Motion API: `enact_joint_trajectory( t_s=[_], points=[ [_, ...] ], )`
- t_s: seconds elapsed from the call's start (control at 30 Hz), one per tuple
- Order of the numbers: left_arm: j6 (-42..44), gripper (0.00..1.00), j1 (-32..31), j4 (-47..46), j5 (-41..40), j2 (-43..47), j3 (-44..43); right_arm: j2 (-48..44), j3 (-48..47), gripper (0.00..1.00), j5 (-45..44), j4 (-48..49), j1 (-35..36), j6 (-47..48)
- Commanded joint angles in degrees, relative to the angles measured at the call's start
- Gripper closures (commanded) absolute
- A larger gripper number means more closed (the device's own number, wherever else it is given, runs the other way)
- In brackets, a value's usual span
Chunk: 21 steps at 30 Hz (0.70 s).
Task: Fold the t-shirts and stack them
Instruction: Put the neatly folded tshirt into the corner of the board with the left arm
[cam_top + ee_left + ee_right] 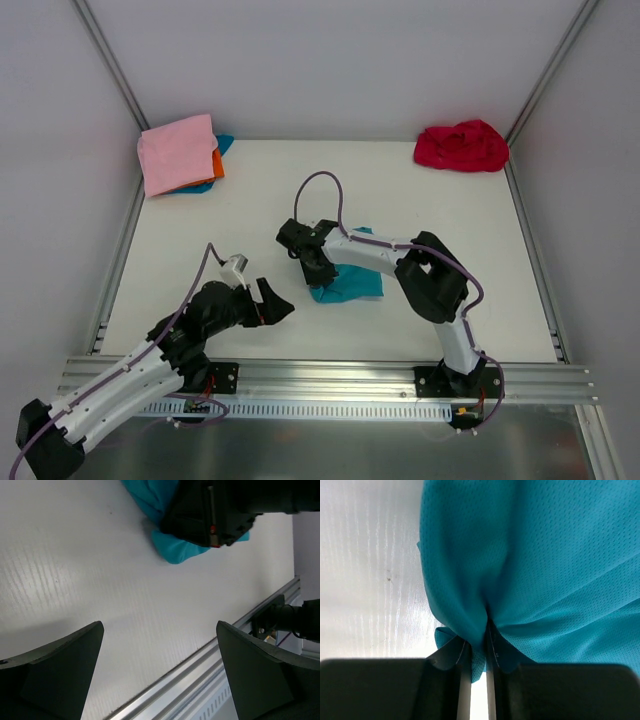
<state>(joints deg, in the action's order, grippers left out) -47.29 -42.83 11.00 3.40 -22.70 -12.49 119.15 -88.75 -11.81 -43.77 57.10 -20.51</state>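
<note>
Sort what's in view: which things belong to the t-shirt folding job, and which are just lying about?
Job: teal t-shirt, pinched by the right gripper; folded pile of pink t-shirt, orange t-shirt, blue t-shirt; crumpled red t-shirt; left gripper, open and empty.
Not the job: only fixtures, the table and its metal rail.

Table (250, 200), teal t-shirt (355, 285) centre, red t-shirt (462, 146) far right, pink-topped stack (178, 150) far left.

Bright even light, faint shadows, foreground blur
</note>
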Motion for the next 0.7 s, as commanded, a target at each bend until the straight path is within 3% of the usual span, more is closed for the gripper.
enact_joint_trajectory(
  t_s=[0.0, 0.2, 0.37, 0.5, 0.67],
  points=[
    [-2.89, 0.01, -0.5, -13.52, -2.87, -7.51, 2.73, 0.12, 2.7, 0.97, 1.09, 1.23, 0.47, -1.81],
    [-2.99, 0.01, -0.41, -25.06, -5.24, -24.13, 0.28, -4.71, 4.02, 0.99, -0.31, -0.26, 0.38, -1.55],
    [-5.26, 0.01, 0.03, -30.94, -7.97, -26.96, 2.02, -8.22, 4.9, 0.99, -0.93, -1.14, 0.47, -1.81],
    [-7.99, 0.01, 1.69, -41.37, -6.74, -29.85, 4.93, -9.99, 5.87, 0.99, -1.11, -1.23, 0.38, -1.99],
    [-10.63, 0.01, 2.49, -50.89, -4.9, -38.02, 6.16, -11.13, 5.78, 0.99, -1.37, -1.67, 0.64, -2.07]
  ],
)
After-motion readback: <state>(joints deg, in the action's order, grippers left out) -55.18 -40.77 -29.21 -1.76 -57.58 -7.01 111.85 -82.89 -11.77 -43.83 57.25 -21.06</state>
